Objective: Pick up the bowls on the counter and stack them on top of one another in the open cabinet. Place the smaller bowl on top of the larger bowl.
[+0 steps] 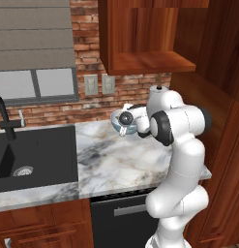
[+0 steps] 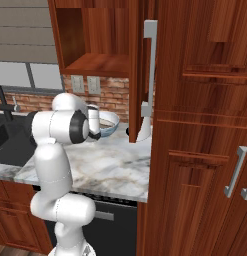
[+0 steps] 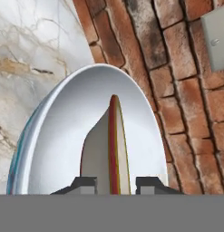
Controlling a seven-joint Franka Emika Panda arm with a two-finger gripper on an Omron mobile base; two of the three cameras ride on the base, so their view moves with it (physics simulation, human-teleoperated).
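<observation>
My gripper [image 3: 117, 183] is low over the counter [image 1: 121, 164] by the brick wall, in front of the arm's elbow [image 1: 125, 118] [image 2: 97, 125]. The shallower bowl [image 3: 114, 145], tan with a brown-red rim, shows edge-on between my fingertips [image 3: 86, 183]. A narrow gap shows on each side of it, so the jaws look slightly open. Behind it the deep white bowl [image 3: 59, 136] with a blue outside faces me with its hollow [image 1: 117, 125] [image 2: 111, 122]. I cannot tell whether the two bowls touch. The open cabinet [image 1: 150, 63] [image 2: 100, 62] hangs above with a bare shelf.
A black sink [image 1: 34, 155] with a dark faucet [image 1: 5, 116] lies to the left. Wall outlets [image 1: 99, 85] sit on the brick. A tall wooden panel [image 2: 195, 125] stands right of the counter, with a white object [image 2: 144, 125] at its foot. A dishwasher front [image 1: 121, 213] is below.
</observation>
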